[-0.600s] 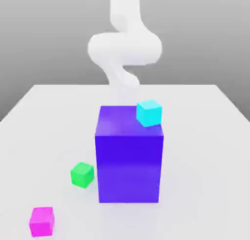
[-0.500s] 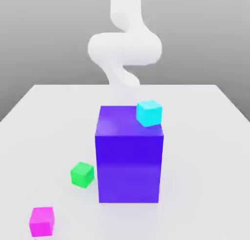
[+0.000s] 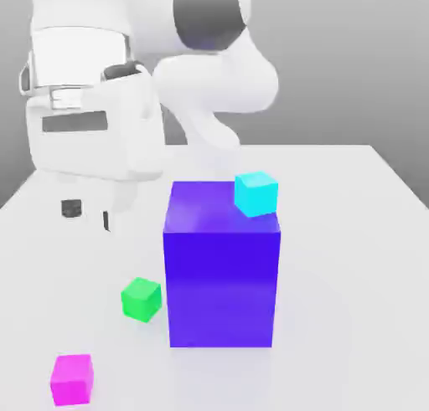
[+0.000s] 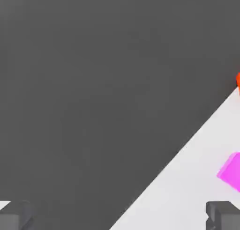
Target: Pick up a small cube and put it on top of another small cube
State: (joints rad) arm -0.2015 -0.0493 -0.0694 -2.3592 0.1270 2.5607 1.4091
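The pincer (image 3: 88,213) hangs wide open and empty above the desk (image 3: 352,275). The pink cube (image 3: 72,380) lies near the desk's exterior-view left front corner.

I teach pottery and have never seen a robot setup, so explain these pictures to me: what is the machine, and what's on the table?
The machine is a single white robot arm, drawn by a simulator. One picture looks at the whole scene from off the arm; the other comes from a camera on its hand.

On the pale table stands a big blue-purple block with a cyan cube on top. Toward the exterior view's left, a green cube and a magenta cube lie on the table. The hand view also catches a bit of something orange-red, too little to name.

The pincer is open above the table and holds nothing.
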